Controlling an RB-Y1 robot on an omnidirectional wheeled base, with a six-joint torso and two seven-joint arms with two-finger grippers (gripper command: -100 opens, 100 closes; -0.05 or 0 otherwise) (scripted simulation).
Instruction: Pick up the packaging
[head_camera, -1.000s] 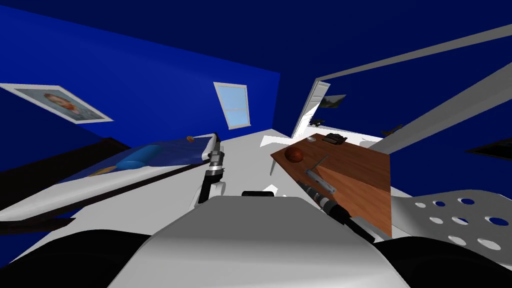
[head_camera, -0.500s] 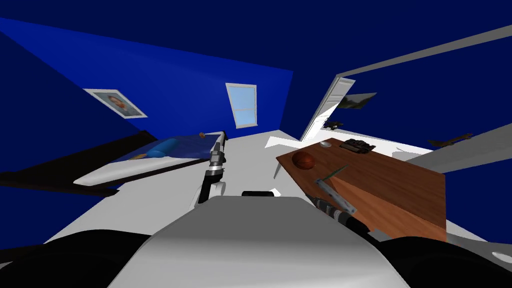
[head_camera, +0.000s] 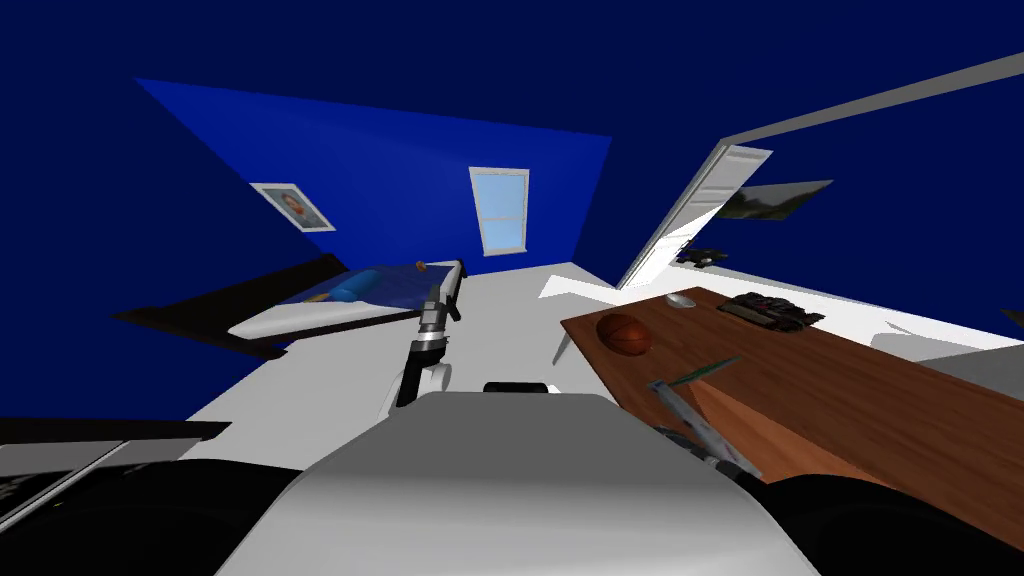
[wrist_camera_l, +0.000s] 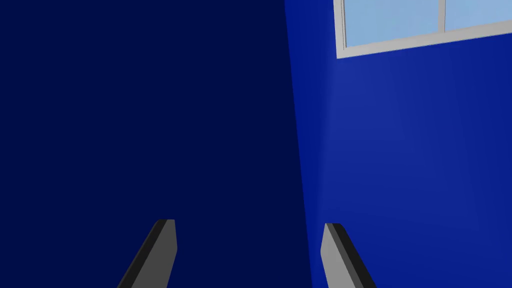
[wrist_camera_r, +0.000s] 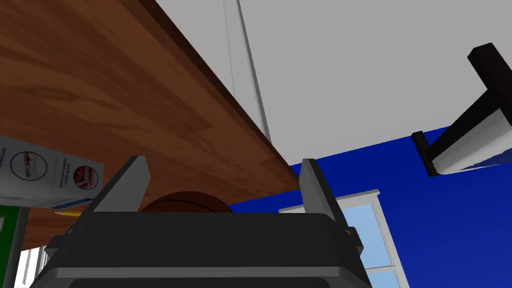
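Right gripper (wrist_camera_r: 222, 161), its two light grey blade fingers spread wide apart, facing a brown wood-grain table top (wrist_camera_r: 100, 90). A white box printed with round pictures (wrist_camera_r: 47, 175) lies on the table beside one finger; a brown round ball (wrist_camera_r: 185, 202) sits between the fingers, close to the gripper's dark body.

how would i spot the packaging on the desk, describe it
Find the long wooden desk on the robot's right. Near its end lies a brown ball, and the packaging sits beside it. It is a white box with round printed pictures, unlike the plain ball.
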